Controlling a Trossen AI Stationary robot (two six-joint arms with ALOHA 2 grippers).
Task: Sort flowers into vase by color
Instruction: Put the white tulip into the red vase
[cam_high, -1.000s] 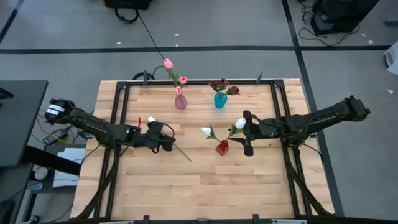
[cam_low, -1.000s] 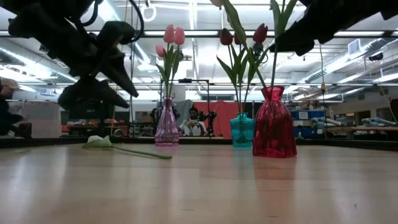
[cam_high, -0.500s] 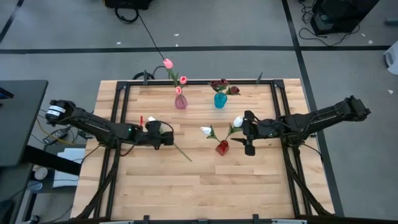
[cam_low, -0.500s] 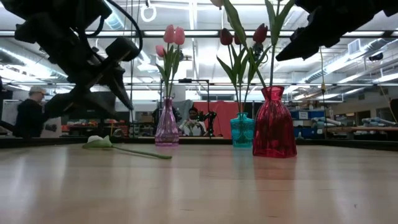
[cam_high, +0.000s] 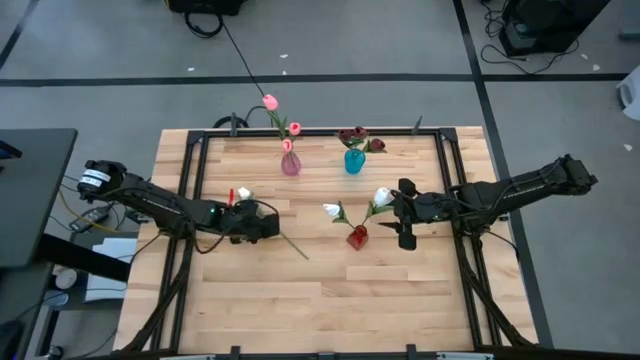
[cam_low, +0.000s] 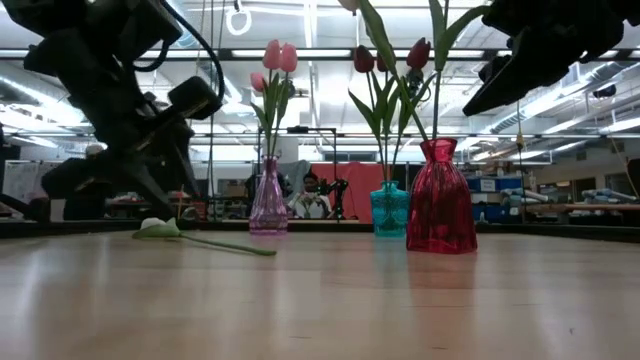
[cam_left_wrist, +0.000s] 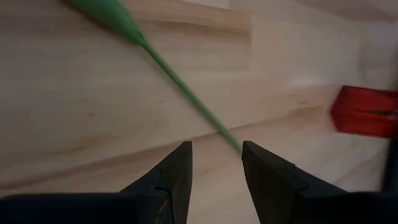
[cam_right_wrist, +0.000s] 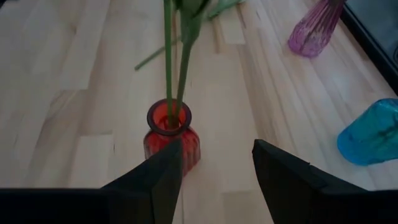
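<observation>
A white tulip lies flat on the table, head (cam_high: 243, 193) toward the far left and stem (cam_high: 290, 245) running toward the near right; it also shows in the low view (cam_low: 160, 228). My left gripper (cam_high: 270, 228) is open and low over the stem, with the stem's lower end (cam_left_wrist: 211, 121) showing between its fingers (cam_left_wrist: 214, 168). A red vase (cam_high: 357, 237) holds two white tulips (cam_high: 382, 195). My right gripper (cam_high: 403, 213) is open and empty, just right of the red vase (cam_right_wrist: 171, 134). A purple vase (cam_high: 290, 163) holds pink tulips. A teal vase (cam_high: 354, 160) holds dark red tulips.
The purple vase (cam_low: 268, 200), teal vase (cam_low: 388, 210) and red vase (cam_low: 440, 200) stand upright in the table's far middle. A small red part sits on my left arm, near the tulip's head. A black frame (cam_high: 190, 160) runs along the table's sides. Bare wood lies toward the near edge.
My left gripper has gone down toward the lying tulip's stem and a little toward the table's near edge, tipping to point more steeply down. My right gripper has drawn back toward the table's right edge, away from the red vase.
</observation>
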